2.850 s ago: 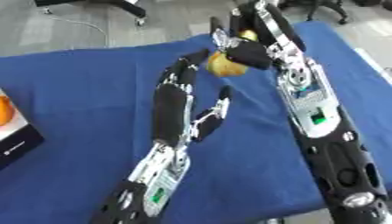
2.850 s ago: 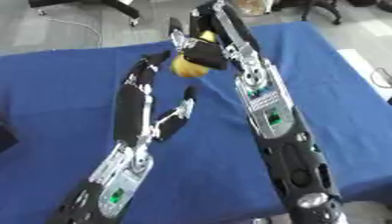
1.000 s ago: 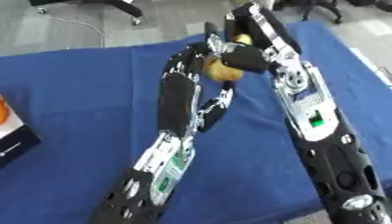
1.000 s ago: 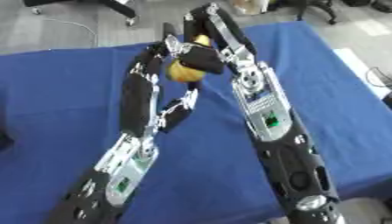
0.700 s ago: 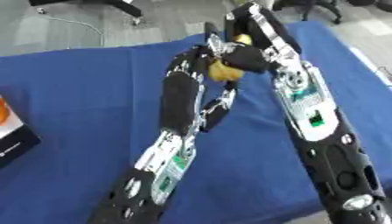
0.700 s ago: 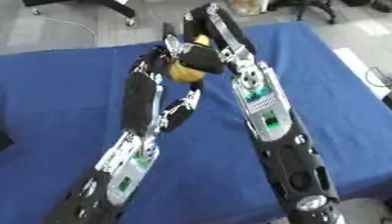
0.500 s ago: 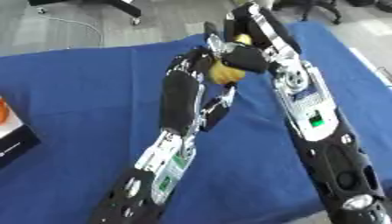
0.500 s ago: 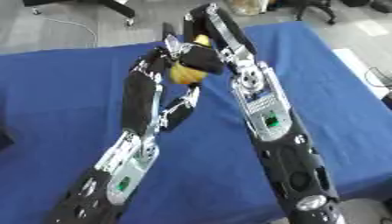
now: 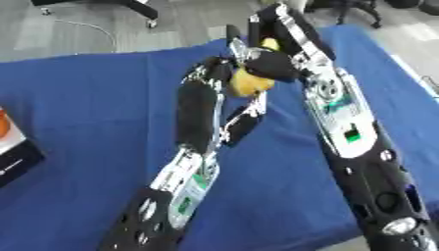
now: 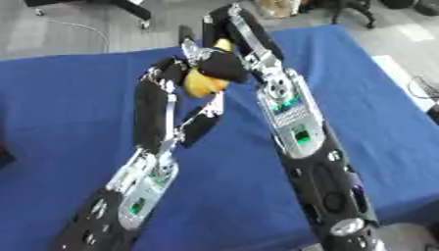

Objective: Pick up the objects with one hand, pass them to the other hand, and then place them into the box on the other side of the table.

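A rounded yellow object is held above the middle of the blue table. My right hand bends down from the raised right arm and is shut on the object's top and right side. My left hand stands upright beside it. The left hand's fingers curl against the object's left side, while its thumb reaches up to the object's underside. Only a corner of the box, white and black with something orange in it, shows at the left edge.
Blue cloth covers the whole table, whose right edge runs along grey floor with a white sheet on it. Chair legs stand beyond the far edge.
My left hand has risen from lower on the table to the yellow object, and its fingers have closed in on the object's left side. The right hand has kept hold of the object.
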Tool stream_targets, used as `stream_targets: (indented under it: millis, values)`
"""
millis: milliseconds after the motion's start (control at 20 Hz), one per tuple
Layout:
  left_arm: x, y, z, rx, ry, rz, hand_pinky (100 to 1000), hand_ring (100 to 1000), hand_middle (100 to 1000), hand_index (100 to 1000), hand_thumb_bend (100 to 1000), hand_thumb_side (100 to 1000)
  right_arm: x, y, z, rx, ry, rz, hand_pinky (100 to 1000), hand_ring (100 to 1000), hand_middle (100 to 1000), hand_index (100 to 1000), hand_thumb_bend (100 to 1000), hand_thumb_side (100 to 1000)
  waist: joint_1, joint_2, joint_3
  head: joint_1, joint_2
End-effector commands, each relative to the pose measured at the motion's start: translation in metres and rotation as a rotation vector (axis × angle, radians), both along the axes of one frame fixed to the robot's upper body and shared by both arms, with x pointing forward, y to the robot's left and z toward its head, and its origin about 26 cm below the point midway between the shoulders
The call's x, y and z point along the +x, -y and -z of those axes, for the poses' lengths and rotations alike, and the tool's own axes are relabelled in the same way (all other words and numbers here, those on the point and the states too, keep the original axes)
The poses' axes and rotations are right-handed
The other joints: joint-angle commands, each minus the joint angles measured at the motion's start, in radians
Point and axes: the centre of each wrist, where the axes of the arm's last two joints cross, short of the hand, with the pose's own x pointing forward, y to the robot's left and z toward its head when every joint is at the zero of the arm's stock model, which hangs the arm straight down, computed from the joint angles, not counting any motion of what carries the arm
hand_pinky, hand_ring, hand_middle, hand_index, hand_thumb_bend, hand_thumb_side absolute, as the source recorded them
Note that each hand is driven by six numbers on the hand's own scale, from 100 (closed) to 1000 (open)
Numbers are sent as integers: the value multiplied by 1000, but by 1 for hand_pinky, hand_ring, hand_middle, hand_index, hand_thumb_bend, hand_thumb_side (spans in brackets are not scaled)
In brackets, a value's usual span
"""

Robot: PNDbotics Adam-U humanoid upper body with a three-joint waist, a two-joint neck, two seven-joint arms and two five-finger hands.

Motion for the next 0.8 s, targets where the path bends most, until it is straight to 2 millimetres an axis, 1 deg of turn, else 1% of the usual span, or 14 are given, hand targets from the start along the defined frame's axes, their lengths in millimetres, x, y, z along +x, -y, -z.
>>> stream_targets:
  millis: [50, 100, 200, 300, 450, 500, 600, 650, 800]
  values:
    - [-3, 3, -23, -34, 73, 37, 396, 246, 225, 425, 100, 331, 3, 2, 0, -14, -19, 6, 351, 156, 100, 168, 100, 294, -17, 8, -1, 1, -3]
    - [-3, 2, -24, -25, 73, 42, 395, 245, 224, 424, 100, 329, 4, 3, 1, -19, -25, 5, 353, 159, 100, 172, 100, 294, -17, 8, -1, 1, -3]
    - [-3, 0, -26, 4, 68, 51, 392, 242, 220, 422, 100, 316, 5, 4, 3, -38, -39, 6, 381, 193, 100, 203, 100, 283, -16, 7, -1, 2, -3]
    - [-4, -3, -29, 37, 59, 61, 392, 240, 219, 420, 100, 309, 7, 6, 5, -67, -50, 9, 417, 247, 100, 274, 100, 267, -16, 7, -1, 1, -3]
    - [-7, -7, -36, 74, 43, 75, 392, 239, 217, 419, 100, 305, 9, 9, 4, -111, -53, 15, 451, 293, 100, 331, 100, 264, -15, 7, -1, 0, -3]
    - [-7, -8, -37, 83, 41, 80, 395, 241, 218, 419, 100, 304, 10, 11, 3, -121, -49, 22, 472, 329, 100, 374, 100, 263, -14, 6, -1, 0, -3]
    - [-9, -11, -41, 93, 38, 86, 395, 241, 218, 419, 100, 304, 11, 13, 1, -136, -42, 33, 475, 332, 100, 378, 100, 263, -14, 6, -1, 0, -3]
    - [-9, -13, -42, 97, 37, 87, 400, 243, 218, 419, 100, 301, 11, 14, 0, -142, -39, 40, 500, 368, 145, 422, 100, 263, -13, 5, -2, -1, -3]
    - [-10, -19, -43, 108, 29, 91, 401, 242, 217, 418, 100, 299, 14, 22, -8, -167, -19, 79, 519, 396, 190, 459, 100, 260, -12, 4, -1, -3, -3]
